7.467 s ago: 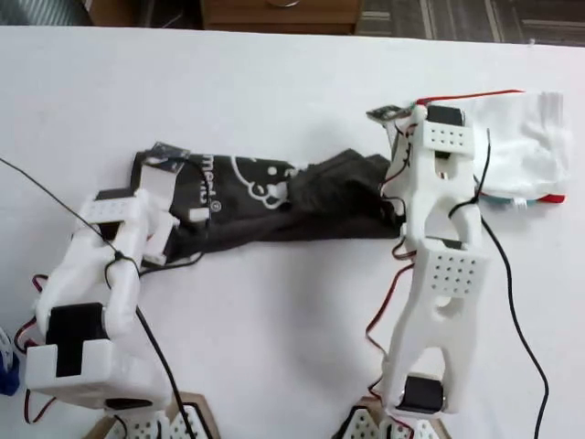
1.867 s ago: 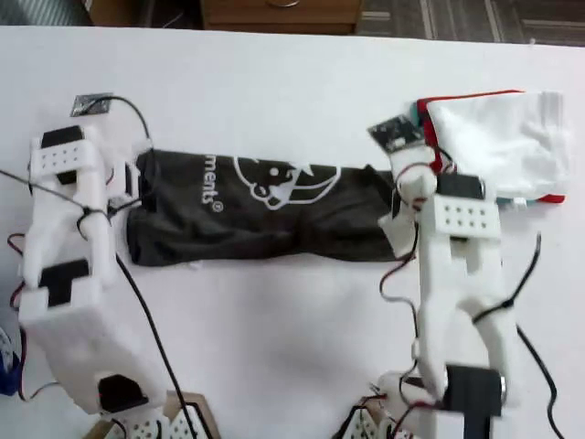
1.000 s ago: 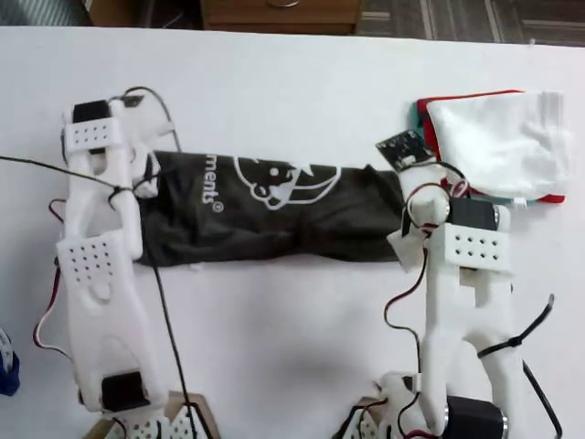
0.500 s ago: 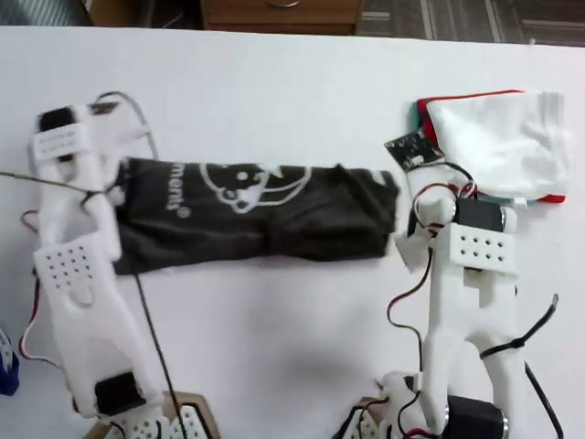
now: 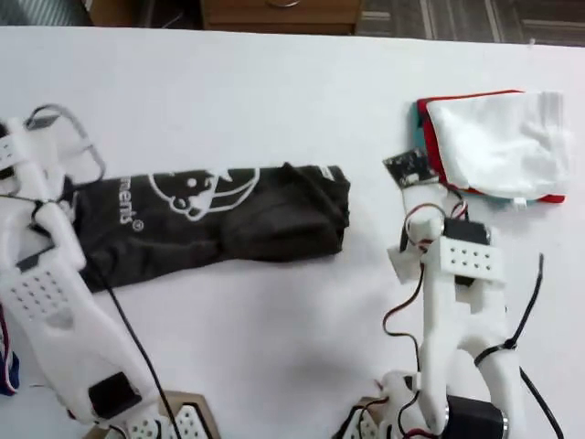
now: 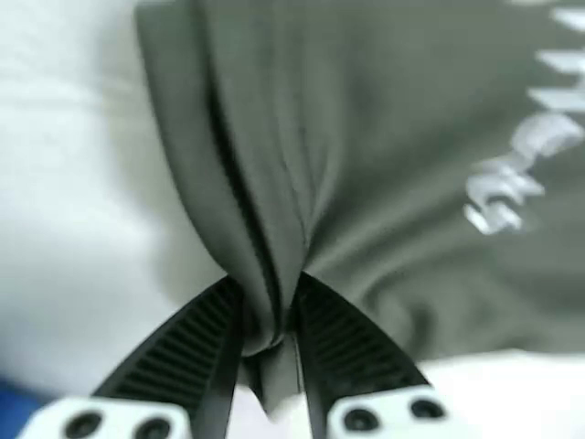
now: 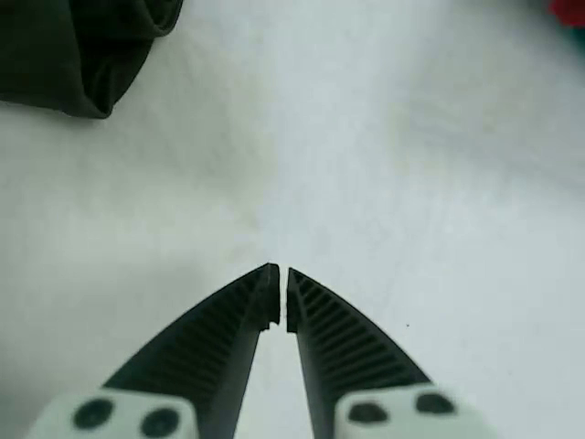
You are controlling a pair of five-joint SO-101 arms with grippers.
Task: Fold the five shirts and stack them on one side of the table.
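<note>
One bunched edge of the black shirt [image 5: 219, 215] sat clamped in the left end effector [image 6: 267, 302], the rest lying ahead of it on the worktop [image 5: 274, 91]. The right end effector [image 7: 280, 297] was closed on nothing, near the folded stack [image 5: 498, 142].

We see the dark grey cloth shirt [image 5: 219, 215] as a soft, matt knit, creased into deep folds where the left pincer [image 6: 267, 288] nips it. Its white print looks flat and chalky. That pincer and the right pincer [image 7: 279, 274] both have black plastic fingers with ribbed, dull inner faces on pale plastic bases. Under the right pincer the white surface [image 7: 411, 137] is smooth and matt. Near the right pincer, the stack of folded cloth shirts [image 5: 494, 142] is white on top, soft and unshiny. The white plastic arm shells [image 5: 457, 302] look smooth with a faint sheen.
</note>
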